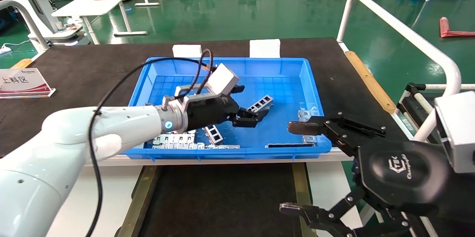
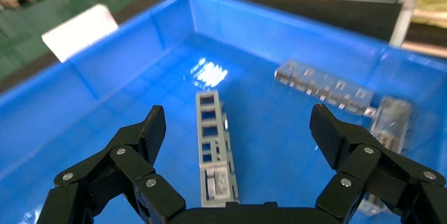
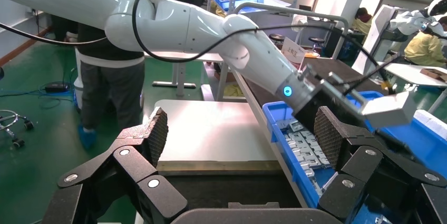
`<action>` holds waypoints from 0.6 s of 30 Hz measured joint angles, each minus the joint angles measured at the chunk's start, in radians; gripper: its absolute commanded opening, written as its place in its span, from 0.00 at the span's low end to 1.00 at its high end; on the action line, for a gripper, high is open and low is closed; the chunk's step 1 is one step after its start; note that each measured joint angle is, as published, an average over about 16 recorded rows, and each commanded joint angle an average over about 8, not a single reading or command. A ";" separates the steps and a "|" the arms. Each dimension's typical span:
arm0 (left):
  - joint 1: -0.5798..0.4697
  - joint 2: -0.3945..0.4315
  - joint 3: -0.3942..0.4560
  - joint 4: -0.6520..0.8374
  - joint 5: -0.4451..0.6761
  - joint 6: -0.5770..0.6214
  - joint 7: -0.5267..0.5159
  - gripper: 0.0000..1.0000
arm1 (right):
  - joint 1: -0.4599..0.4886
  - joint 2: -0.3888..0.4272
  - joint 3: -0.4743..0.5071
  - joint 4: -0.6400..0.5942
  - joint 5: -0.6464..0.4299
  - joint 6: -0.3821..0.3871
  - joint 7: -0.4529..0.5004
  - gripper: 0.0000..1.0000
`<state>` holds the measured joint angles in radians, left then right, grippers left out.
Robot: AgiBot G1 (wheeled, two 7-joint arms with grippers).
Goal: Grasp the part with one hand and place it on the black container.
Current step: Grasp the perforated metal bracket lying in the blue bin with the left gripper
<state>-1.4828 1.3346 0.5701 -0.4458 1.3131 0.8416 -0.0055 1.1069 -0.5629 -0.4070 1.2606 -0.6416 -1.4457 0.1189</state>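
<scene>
A blue plastic crate [image 1: 226,81] with a moulded grid floor sits on the wide black mat [image 1: 92,66]. Inside it, the left gripper [image 1: 256,117] hangs low over the floor with its fingers spread wide and nothing between them. In the left wrist view that gripper [image 2: 237,129] frames the part [image 2: 213,145], a slim silver-grey stamped channel with a row of rectangular windows, lying flat on the crate floor and running straight out from the gap between the black ribbed fingertips [image 2: 153,129], touching neither. From the head view the same part [image 1: 261,104] lies just beyond the claw's tips, tilted.

More ladder-like strips lie farther out past the claw [image 2: 324,87], and a row of flat notched grey plates [image 1: 174,141] is packed along the crate's near wall, behind the claw and partly covered by the left arm. One more strip [image 1: 214,135] pokes out beneath the wrist; its upper end is hidden.

The black container [image 1: 222,200], a matte-black tray between olive-tan side rails, lies on the near side of the crate, well apart from the left claw; its near end is cut off.

The right gripper [image 1: 293,166] hovers beside the crate's right near corner, fingers wide apart and holding nothing. A small metal piece near its upper fingertip may be another part, though it is hard to tell.
</scene>
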 measured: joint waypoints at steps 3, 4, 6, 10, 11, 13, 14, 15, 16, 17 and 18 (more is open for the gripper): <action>-0.004 0.019 0.016 0.038 -0.011 -0.035 0.014 1.00 | 0.000 0.000 0.000 0.000 0.000 0.000 0.000 1.00; -0.004 0.023 0.023 0.046 -0.016 -0.046 0.016 1.00 | 0.000 0.000 0.000 0.000 0.000 0.000 0.000 1.00; -0.003 0.028 0.039 0.060 -0.028 -0.068 0.019 1.00 | 0.000 0.000 0.000 0.000 0.000 0.000 0.000 1.00; 0.000 0.033 0.079 0.071 -0.056 -0.110 0.011 1.00 | 0.000 0.000 0.000 0.000 0.000 0.000 0.000 1.00; 0.001 0.034 0.090 0.071 -0.063 -0.121 0.008 1.00 | 0.000 0.000 0.000 0.000 0.000 0.000 0.000 1.00; 0.003 0.035 0.114 0.071 -0.078 -0.139 0.000 0.91 | 0.000 0.000 0.000 0.000 0.000 0.000 0.000 0.79; 0.003 0.035 0.126 0.071 -0.085 -0.148 -0.004 0.79 | 0.000 0.000 0.000 0.000 0.000 0.000 0.000 0.67; 0.004 0.035 0.138 0.071 -0.093 -0.156 -0.008 0.66 | 0.000 0.000 0.000 0.000 0.000 0.000 0.000 0.54; 0.004 0.035 0.150 0.070 -0.100 -0.164 -0.013 0.54 | 0.000 0.000 0.000 0.000 0.000 0.000 0.000 0.42; 0.005 0.035 0.163 0.069 -0.108 -0.171 -0.017 0.41 | 0.000 0.000 0.000 0.000 0.000 0.000 0.000 0.29; 0.005 0.035 0.175 0.068 -0.115 -0.177 -0.021 0.29 | 0.000 0.000 0.000 0.000 0.000 0.000 0.000 0.17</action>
<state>-1.4774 1.3696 0.7450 -0.3780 1.1980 0.6644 -0.0266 1.1069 -0.5629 -0.4071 1.2606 -0.6415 -1.4456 0.1189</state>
